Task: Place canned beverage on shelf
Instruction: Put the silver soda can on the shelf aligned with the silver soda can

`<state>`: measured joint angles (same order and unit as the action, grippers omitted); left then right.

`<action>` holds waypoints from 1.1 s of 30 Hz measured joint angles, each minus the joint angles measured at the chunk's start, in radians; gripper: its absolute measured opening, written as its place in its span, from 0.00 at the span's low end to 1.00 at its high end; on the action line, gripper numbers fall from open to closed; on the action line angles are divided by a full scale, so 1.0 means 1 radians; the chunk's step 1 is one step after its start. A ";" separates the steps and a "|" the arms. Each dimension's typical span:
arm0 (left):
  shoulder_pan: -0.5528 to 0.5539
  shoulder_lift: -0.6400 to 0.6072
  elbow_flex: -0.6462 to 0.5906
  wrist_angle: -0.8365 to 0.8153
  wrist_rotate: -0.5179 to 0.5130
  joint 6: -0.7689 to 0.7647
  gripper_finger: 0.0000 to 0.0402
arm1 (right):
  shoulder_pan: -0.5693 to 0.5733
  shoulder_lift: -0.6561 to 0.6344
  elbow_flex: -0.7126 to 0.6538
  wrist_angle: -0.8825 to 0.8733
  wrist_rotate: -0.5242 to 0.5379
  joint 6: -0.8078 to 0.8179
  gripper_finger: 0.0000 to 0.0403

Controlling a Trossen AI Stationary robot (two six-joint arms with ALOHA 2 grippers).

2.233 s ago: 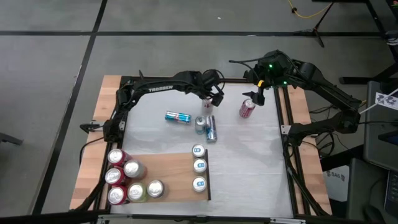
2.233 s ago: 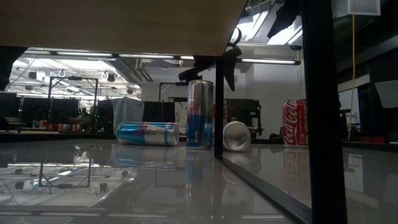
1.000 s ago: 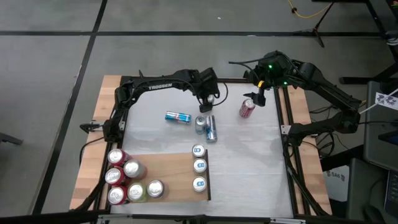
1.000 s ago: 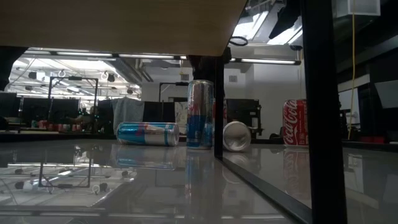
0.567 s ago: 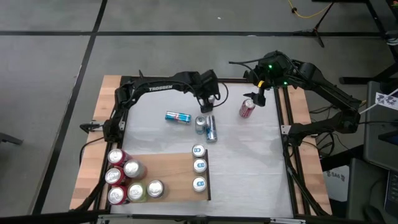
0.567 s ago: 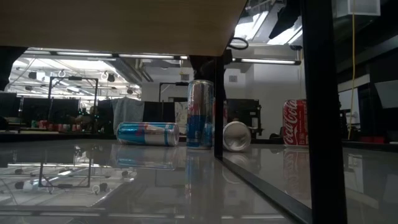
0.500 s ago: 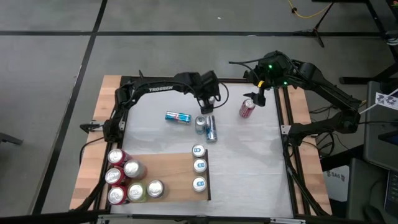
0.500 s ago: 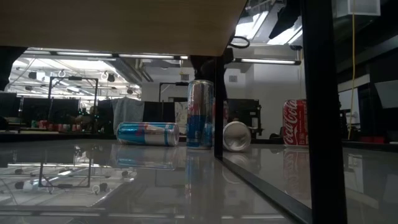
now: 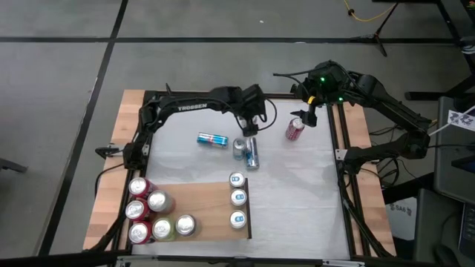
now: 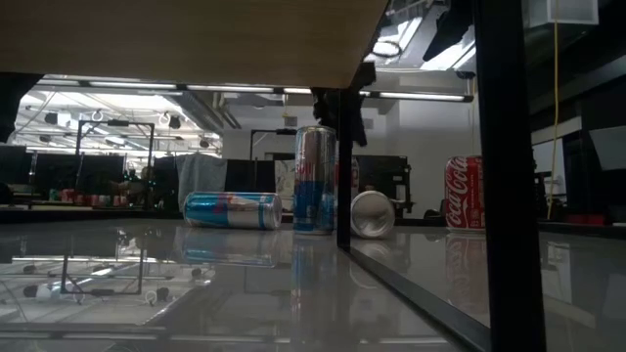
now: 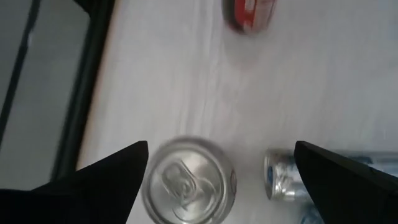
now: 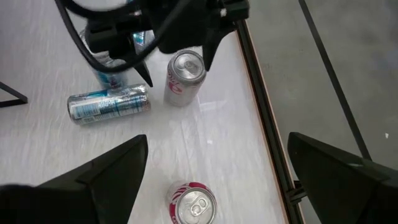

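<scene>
High view: The left gripper hangs over the far middle of the tabletop, above a group of cans. An upright silver can stands just beside a blue can lying on its side; a second blue can lies apart from them. The right gripper hangs at the far right, near a red can. The shelf lies at the near left, carrying three upright cans along its dark strip.

Low view: The upright silver can stands between the lying blue can and another lying can. A red cola can stands at the right. The left gripper shows only as a dark shape above the silver can.

Left wrist view: The jaws are spread wide, empty, above a silver can top.

Right wrist view: The jaws are spread wide, empty. A red can stands below; a silver-and-red can stands under the left gripper.
</scene>
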<state>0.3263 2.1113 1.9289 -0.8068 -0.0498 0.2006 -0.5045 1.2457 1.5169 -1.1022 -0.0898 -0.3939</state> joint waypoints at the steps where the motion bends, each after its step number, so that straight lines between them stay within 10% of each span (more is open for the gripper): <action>1: 0.002 0.000 0.009 0.003 0.000 0.013 0.99 | 0.000 0.000 0.000 0.000 0.000 0.000 0.93; 33: 0.090 -0.003 0.017 -0.092 0.145 0.236 0.99 | 0.000 0.000 0.000 0.000 0.000 0.000 0.93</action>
<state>0.4168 2.1086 1.9457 -0.8985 0.0952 0.4365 -0.5045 1.2457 1.5169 -1.1019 -0.0898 -0.3939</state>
